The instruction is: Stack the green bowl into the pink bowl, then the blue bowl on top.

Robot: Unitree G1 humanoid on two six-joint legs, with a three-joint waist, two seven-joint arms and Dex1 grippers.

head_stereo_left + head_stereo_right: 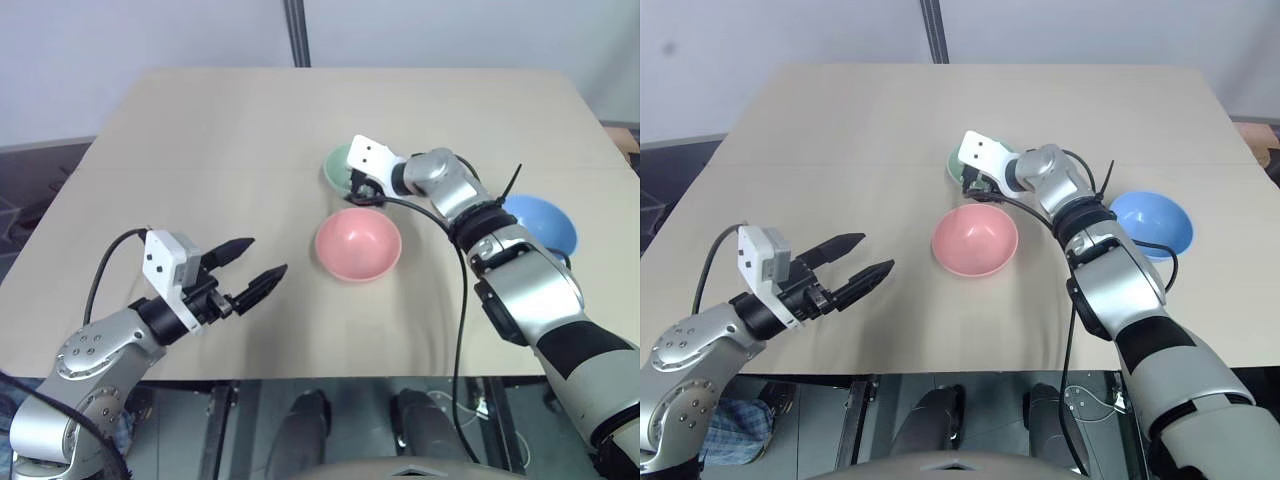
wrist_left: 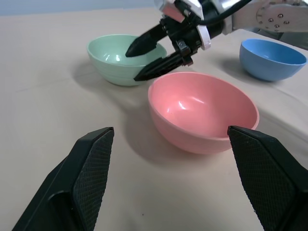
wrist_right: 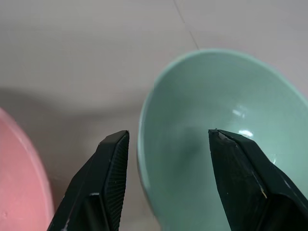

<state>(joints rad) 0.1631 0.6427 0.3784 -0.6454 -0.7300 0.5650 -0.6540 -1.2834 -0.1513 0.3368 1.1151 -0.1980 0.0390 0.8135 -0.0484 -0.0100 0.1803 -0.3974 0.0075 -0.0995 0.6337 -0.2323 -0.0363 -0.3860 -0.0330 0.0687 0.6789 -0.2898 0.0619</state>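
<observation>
The green bowl (image 1: 337, 166) stands upright toward the back of the table, behind the pink bowl (image 1: 358, 246). The blue bowl (image 1: 545, 221) sits apart at the right. My right gripper (image 3: 167, 134) is open at the green bowl's (image 3: 231, 154) near rim, one finger over the inside and one outside the wall; whether it touches I cannot tell. From across the table the right gripper (image 2: 133, 65) shows just above the pink bowl's (image 2: 202, 110) far side. My left gripper (image 1: 267, 256) hovers open and empty near the table's front left, pointing toward the bowls.
The tan table (image 1: 230, 130) has bare room at the left and back. A black cable (image 1: 462, 300) hangs from my right arm across the table's front right. A grey post (image 1: 296, 30) rises behind the table's far edge.
</observation>
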